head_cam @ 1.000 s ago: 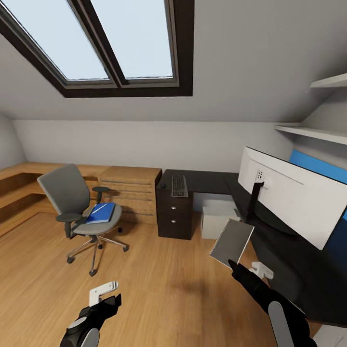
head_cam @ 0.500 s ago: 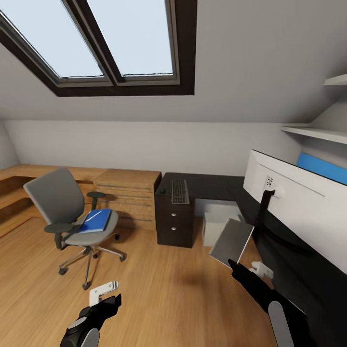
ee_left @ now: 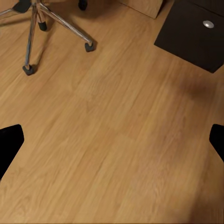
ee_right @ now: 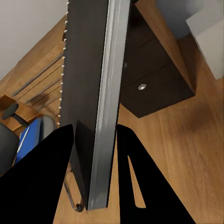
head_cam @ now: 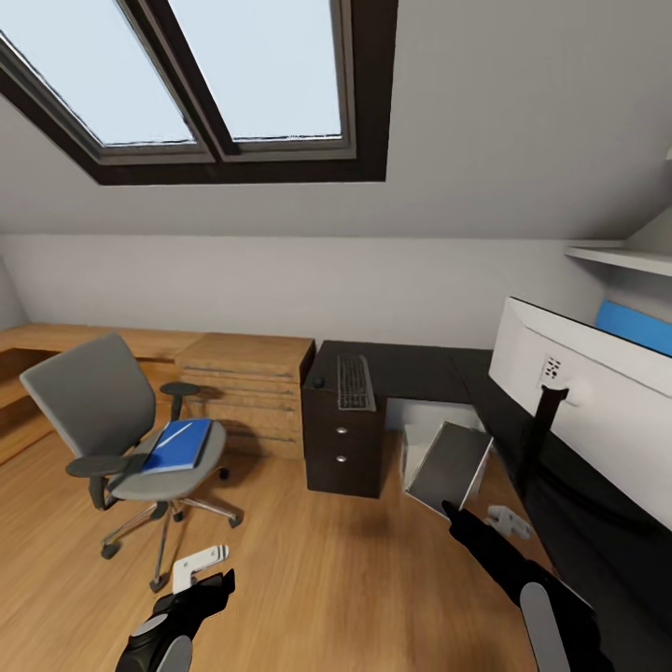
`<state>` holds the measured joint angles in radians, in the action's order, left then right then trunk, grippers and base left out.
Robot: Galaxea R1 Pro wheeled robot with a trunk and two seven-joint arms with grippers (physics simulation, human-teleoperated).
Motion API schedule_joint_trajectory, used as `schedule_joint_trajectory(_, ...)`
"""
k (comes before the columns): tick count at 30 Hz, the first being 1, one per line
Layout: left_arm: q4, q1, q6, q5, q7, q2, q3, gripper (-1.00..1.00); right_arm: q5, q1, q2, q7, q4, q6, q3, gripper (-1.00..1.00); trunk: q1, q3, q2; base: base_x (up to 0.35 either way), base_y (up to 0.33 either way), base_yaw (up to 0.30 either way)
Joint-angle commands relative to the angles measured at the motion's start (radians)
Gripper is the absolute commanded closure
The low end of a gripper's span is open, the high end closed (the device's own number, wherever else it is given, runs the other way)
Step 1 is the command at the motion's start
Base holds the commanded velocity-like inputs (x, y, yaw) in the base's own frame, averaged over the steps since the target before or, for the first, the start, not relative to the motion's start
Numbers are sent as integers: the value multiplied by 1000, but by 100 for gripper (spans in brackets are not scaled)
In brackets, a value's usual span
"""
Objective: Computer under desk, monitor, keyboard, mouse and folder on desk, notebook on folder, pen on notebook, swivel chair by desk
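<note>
Dark grey notebook clamped upright in right gripper, left gripper spread apart over wooden floor, blue folder on swivel chair, keyboard on black desk.

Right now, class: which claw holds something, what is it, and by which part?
The right claw grips the notebook by its lower edge, near a corner. The left claw holds nothing.

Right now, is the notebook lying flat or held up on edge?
On edge: the right gripper is shut on the notebook, tilted in the air beside the desk.
</note>
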<state>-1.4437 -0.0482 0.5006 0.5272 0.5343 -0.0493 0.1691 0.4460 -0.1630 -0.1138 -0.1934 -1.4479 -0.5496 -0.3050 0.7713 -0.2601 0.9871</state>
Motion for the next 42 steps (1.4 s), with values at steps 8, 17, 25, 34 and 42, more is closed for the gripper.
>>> schedule_joint_trajectory(8,-1,-1,1,10,10,-1,3,-100,3,-1,0,-4,-3,-7,-6,100,1,-1,1,328,20,0)
schedule_joint_trajectory(17,-1,-1,1,11,10,-1,3,-100,2,-1,12,-6,0,-7,-5,100,1,-1,1,328,1,0)
schedule_joint_trajectory(25,-1,-1,1,10,10,0,3,-100,6,-1,20,-3,12,-8,-4,100,1,-1,1,328,0,0)
schedule_joint_trajectory(34,-1,-1,1,9,10,0,3,-100,210,-1,47,0,42,-113,-5,100,1,-1,1,328,0,0)
schedule_joint_trajectory(42,-1,-1,1,8,12,0,3,-100,418,-1,50,6,45,-209,-62,100,1,-1,1,328,0,0)
